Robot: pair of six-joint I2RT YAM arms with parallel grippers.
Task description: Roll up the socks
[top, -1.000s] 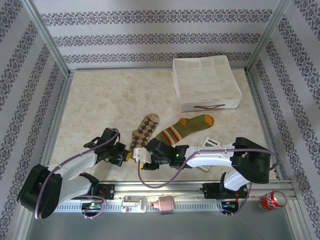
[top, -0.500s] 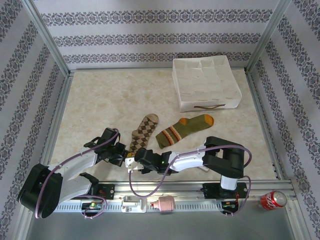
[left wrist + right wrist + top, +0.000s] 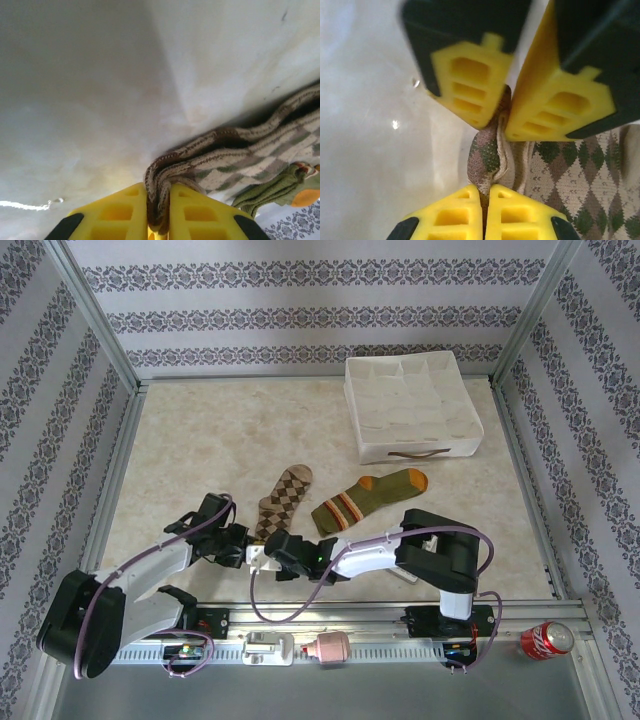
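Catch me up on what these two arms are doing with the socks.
Both arms are working the argyle sock at its near end. The left gripper and the right gripper are each shut on a bunched bit of its fabric, fingertips almost meeting. The rest of it lies flat on the table, not yet rolled. The olive and orange sock lies flat beside it, untouched.

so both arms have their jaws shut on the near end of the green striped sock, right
Wrong sock. The left gripper and right gripper both have their jaws shut on the near end of the argyle sock. The right wrist view shows its diamond-patterned fabric pinched between them. The green striped sock lies beside it, ungripped.
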